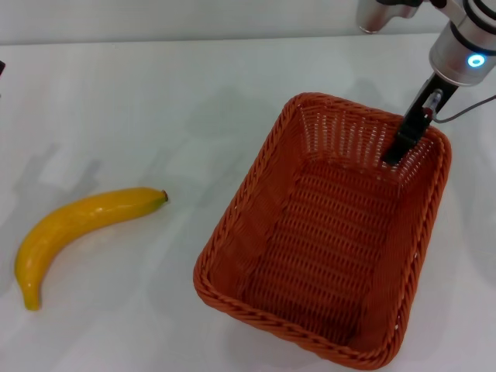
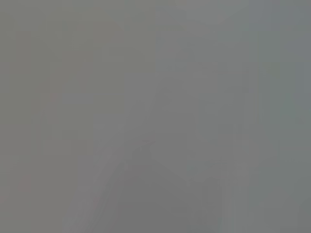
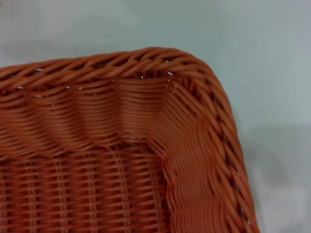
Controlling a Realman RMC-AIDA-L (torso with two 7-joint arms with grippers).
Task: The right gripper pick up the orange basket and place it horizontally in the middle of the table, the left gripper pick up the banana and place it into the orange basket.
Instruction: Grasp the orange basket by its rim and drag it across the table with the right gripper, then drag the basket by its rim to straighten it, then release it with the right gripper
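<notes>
Orange basket (image 1: 325,232) long axis diagonal; right gripper (image 1: 408,133) at far rim

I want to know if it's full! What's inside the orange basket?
The orange basket holds no fruit, only the right gripper, dipping in at its far corner. The banana lies outside on the table. The near wall hides a strip of floor.
</notes>
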